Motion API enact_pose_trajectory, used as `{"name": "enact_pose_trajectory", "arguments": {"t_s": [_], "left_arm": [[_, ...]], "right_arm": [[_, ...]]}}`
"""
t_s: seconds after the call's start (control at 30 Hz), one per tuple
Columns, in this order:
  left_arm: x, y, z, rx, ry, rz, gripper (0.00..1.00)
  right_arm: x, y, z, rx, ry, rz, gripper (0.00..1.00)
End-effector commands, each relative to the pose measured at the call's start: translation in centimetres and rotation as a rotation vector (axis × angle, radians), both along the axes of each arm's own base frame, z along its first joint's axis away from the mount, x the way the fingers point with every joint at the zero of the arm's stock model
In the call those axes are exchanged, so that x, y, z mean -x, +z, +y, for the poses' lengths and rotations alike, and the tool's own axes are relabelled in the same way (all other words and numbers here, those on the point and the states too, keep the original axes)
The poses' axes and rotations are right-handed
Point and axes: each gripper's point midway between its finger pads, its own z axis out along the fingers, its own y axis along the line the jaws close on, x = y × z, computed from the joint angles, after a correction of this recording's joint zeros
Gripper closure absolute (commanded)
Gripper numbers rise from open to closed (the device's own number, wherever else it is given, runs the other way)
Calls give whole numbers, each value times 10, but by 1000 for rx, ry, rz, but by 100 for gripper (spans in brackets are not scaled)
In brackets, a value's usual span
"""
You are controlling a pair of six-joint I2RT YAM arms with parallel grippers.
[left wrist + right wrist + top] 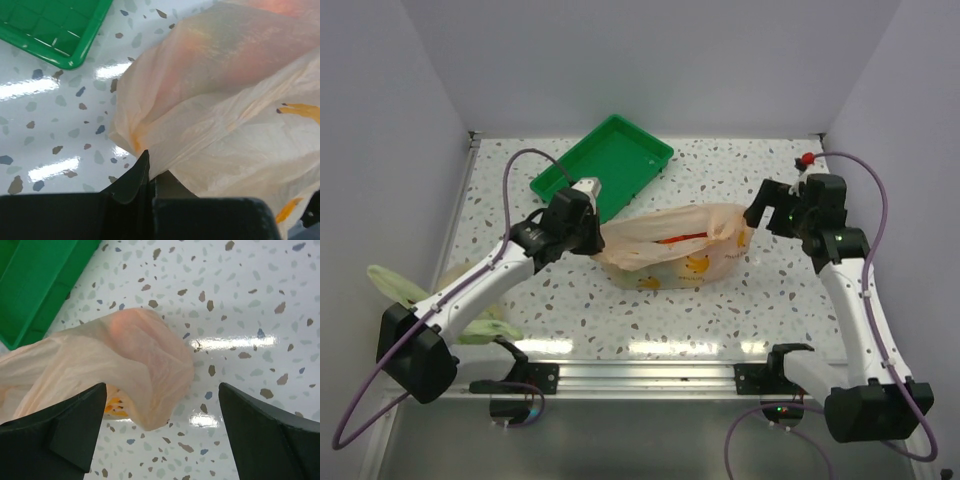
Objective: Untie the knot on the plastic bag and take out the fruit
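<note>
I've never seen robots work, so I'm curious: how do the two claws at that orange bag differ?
The left gripper is shut; the right gripper is open, jaws spread wide. The left gripper pinches the plastic bag's film at one end; the right gripper only straddles the opposite end, gripping nothing. Both are black and at the bag.

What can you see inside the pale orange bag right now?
Through the film of the plastic bag, blurred red, orange and yellow-green patches show, probably fruit. The film hides how many pieces there are and what kinds.
</note>
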Motion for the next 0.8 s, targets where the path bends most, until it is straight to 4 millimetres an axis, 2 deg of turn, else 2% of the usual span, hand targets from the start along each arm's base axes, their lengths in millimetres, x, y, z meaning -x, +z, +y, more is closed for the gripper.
{"name": "enact_pose_trajectory", "arguments": {"t_s": [0.0, 0.07, 0.1, 0.17, 0.2, 0.27, 0.3, 0.37, 0.4, 0.53, 0.6, 0.67, 0.7, 0.77], "left_arm": [[-6, 49, -34, 149, -86, -78, 100], [-6, 53, -36, 142, -92, -75, 100], [-6, 56, -38, 141, -96, -77, 100], [-5, 57, -37, 133, -99, -75, 100], [-5, 57, -38, 131, -101, -76, 100], [-3, 56, -37, 125, -103, -69, 100], [-1, 57, -38, 125, -108, -67, 100], [1, 54, -38, 116, -108, -60, 100], [2, 52, -38, 113, -112, -55, 100], [7, 47, -39, 108, -112, -41, 100], [9, 45, -40, 111, -114, -41, 100], [11, 44, -41, 115, -114, -39, 100], [13, 43, -42, 115, -116, -38, 100], [15, 41, -43, 116, -115, -34, 100]], "right_arm": [[10, 64, 19, 71, 177, -142, 2], [12, 78, 30, 92, 236, -163, 1], [17, 95, 43, 130, 299, -197, 2], [19, 98, 58, 169, 359, -184, 2], [23, 111, 73, 181, 408, -212, 1], [22, 113, 83, 207, 438, -211, 2], [23, 113, 100, 214, 488, -216, 4], [22, 113, 116, 225, 522, -231, 10], [25, 105, 135, 218, 573, -216, 13], [25, 74, 176, 231, 635, -186, 42], [25, 53, 192, 226, 642, -169, 44], [20, 24, 201, 240, 620, -130, 42], [22, 13, 205, 245, 619, -114, 38], [25, -20, 206, 285, 614, -57, 29]]}}
